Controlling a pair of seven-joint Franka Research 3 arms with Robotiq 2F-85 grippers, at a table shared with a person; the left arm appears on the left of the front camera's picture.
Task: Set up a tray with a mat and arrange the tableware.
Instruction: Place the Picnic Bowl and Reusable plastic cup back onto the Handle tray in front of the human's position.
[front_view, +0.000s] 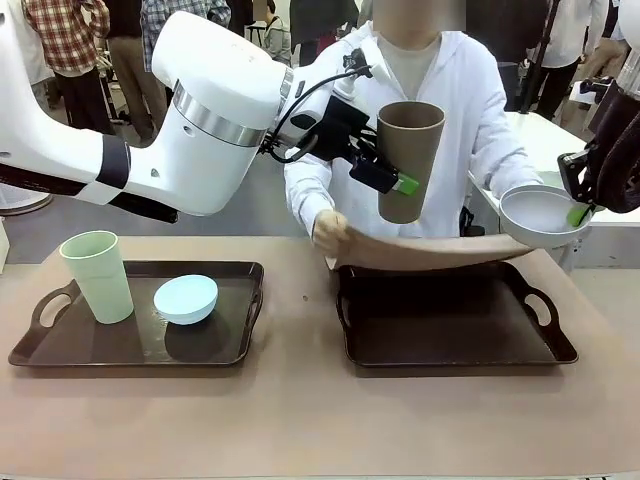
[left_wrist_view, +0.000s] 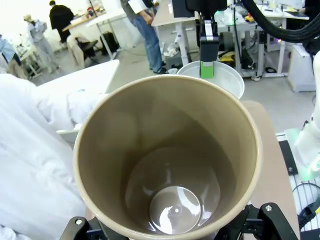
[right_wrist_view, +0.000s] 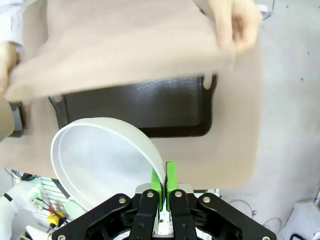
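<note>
A: Two vessels are hanging above the surface (front_view: 300, 420). What is hiding from view?

B: The brown tumbler (front_view: 410, 160) is covering the far side of the left jaws, so the front view is showing just one green pad pressing on its wall. In the left wrist view the tumbler's open mouth is facing the lens, and the bottom edge is cutting off all but the black links of the jaws. The whitish bowl (front_view: 540, 215) is concealing one of the person's hands. The other hand (front_view: 328, 230) is gripping the tan mat (front_view: 430, 250), whose colour is blending into the surface. The mat is blurring in the right wrist view.

A: How are the jaws standing?

B: The left jaws are clamping the tumbler across its body, upright, before the person's chest. The right jaws are pinching together on the bowl's rim, and the bowl is tilting near the mat's right end. The mat is sagging over the dark right tray (front_view: 450, 320).

A: And the remainder?

B: The pale green tumbler (front_view: 97, 275) and the light blue bowl (front_view: 186, 298) are standing side by side on the left tray (front_view: 100, 345).
</note>
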